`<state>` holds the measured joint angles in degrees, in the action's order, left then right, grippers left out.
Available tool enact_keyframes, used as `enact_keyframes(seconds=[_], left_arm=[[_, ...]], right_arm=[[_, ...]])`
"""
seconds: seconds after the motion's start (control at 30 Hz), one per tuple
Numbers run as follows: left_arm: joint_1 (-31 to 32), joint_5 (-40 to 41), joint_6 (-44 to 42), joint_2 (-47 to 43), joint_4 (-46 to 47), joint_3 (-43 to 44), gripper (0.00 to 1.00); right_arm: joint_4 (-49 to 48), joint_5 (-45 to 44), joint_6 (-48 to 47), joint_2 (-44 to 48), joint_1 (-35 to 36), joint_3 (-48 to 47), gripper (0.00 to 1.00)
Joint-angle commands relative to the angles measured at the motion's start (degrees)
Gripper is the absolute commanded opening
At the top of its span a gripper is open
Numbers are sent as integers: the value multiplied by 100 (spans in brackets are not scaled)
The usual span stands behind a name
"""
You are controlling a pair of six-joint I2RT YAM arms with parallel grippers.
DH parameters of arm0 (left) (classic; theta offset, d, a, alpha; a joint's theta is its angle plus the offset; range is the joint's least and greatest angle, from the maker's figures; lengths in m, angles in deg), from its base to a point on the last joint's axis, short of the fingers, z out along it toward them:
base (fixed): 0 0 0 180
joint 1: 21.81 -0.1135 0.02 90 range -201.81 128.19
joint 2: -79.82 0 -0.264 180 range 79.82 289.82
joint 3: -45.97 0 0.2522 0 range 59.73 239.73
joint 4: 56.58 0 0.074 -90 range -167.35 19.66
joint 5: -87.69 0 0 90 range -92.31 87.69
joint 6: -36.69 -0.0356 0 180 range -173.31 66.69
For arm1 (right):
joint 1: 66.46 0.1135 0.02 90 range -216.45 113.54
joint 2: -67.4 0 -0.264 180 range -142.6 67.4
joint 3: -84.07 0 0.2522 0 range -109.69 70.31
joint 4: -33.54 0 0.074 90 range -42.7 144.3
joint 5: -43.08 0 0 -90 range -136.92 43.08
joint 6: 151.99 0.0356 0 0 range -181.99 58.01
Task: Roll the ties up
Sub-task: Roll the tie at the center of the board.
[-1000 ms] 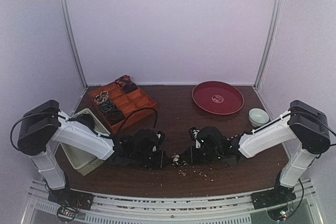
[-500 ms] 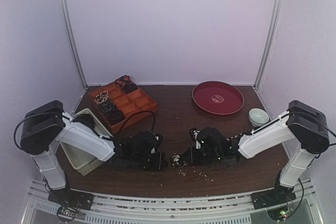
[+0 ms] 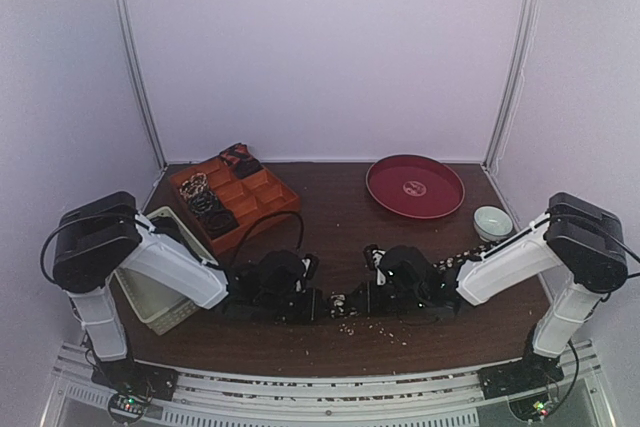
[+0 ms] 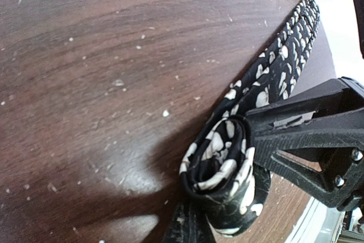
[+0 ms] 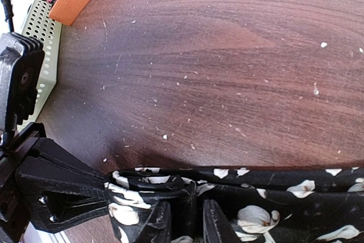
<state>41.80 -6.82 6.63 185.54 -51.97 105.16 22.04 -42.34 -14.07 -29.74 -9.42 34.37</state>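
At the near centre of the dark wooden tabletop (image 3: 350, 227), the black, white-flowered fabric necktie (image 4: 219, 169) is lying partly coiled between both arms; its loose strip is running right and far toward the small pale bowl (image 3: 492, 221); the right pincer (image 5: 185, 223) is pinching the strip just beside the coil, fingers nearly closed; the left pincer (image 3: 316, 302) is touching the coil's left end, its opening impossible to tell.

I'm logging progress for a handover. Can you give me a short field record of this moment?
tie: black, white floral print, one end coiled, tail lying flat toward the bowl
left hand: at the coil, grip unclear
right hand: closed on the tie beside the coil
orange tray: back left, holds rolled ties
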Motion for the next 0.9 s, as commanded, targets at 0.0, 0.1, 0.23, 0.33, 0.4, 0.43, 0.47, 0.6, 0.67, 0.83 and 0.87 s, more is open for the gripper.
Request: enact_keyframes(seconds=[0.0, 0.1, 0.23, 0.33, 0.4, 0.43, 0.47, 0.6, 0.67, 0.83, 0.87], left_arm=[[-25, -93, -14, 84, 317, 210, 0], [-25, -115, 20, 41, 367, 212, 0], [-25, -39, 81, -129, 320, 85, 0], [-39, 158, 162, -367, -66, -78, 0], [-51, 316, 236, -535, -543, -181, 0], [-51, 392, 259, -640, -737, -259, 0], [-51, 460, 288, -756, -931, -346, 0], [-39, 542, 509, -1240, -1184, -855, 0], [24, 526, 563, -1366, -1058, -1032, 0], [98, 456, 581, -1207, -522, -1155, 0], [101, 439, 580, -1136, -358, -1171, 0]], right_arm=[[353, -69, -126, 29, -99, 240, 23], [316, 35, -176, 47, -132, 274, 23], [106, 297, -120, 21, -131, 277, 19], [-40, 464, 22, -100, -78, 212, 18], [-90, 518, 98, -207, -3, 129, 18], [-100, 537, 148, -261, 43, 71, 18], [-121, 562, 207, -333, 87, 28, 18], [-363, 661, 485, -559, 212, -99, 17], [-500, 716, 610, -652, 272, -167, 17], [-671, 772, 813, -740, 345, -207, 17], [-655, 768, 804, -744, 343, -207, 17]])
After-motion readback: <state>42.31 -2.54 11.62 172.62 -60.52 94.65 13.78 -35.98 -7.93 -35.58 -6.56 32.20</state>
